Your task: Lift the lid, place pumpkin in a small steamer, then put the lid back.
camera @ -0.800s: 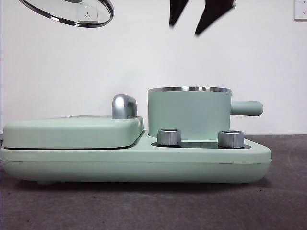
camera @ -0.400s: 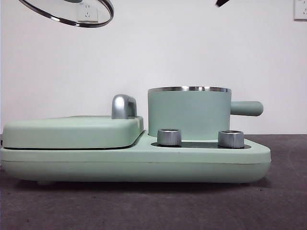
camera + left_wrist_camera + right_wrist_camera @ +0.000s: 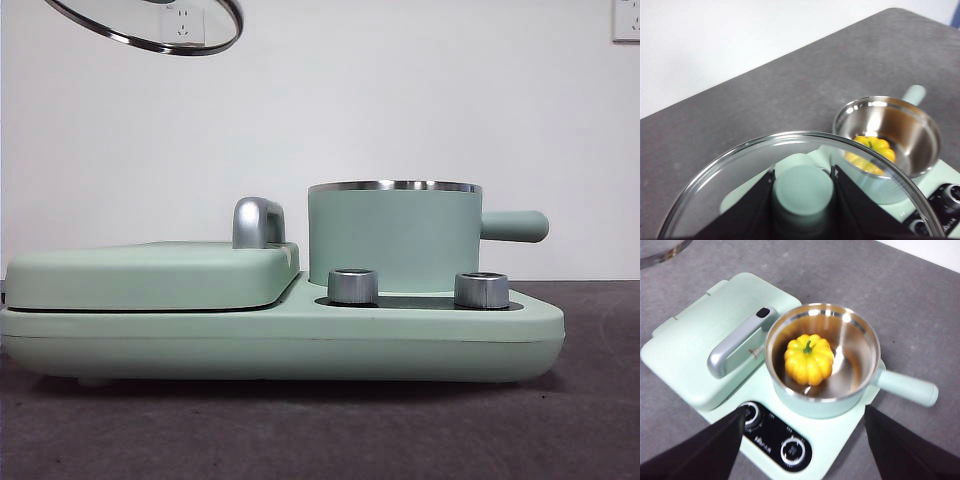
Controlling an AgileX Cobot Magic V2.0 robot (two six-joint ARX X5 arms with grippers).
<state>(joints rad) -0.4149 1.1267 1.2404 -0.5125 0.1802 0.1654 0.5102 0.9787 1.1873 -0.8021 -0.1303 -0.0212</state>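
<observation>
One pumpkin (image 3: 808, 359) inside small steamer (image 3: 822, 357), hidden from front view.

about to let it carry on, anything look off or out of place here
Nothing stands out. The pumpkin sits upright inside the small steamer, which stands level on its base. The left gripper holds the lid by its knob, tilted, up and to one side of the pot. The right gripper is open above.
</observation>
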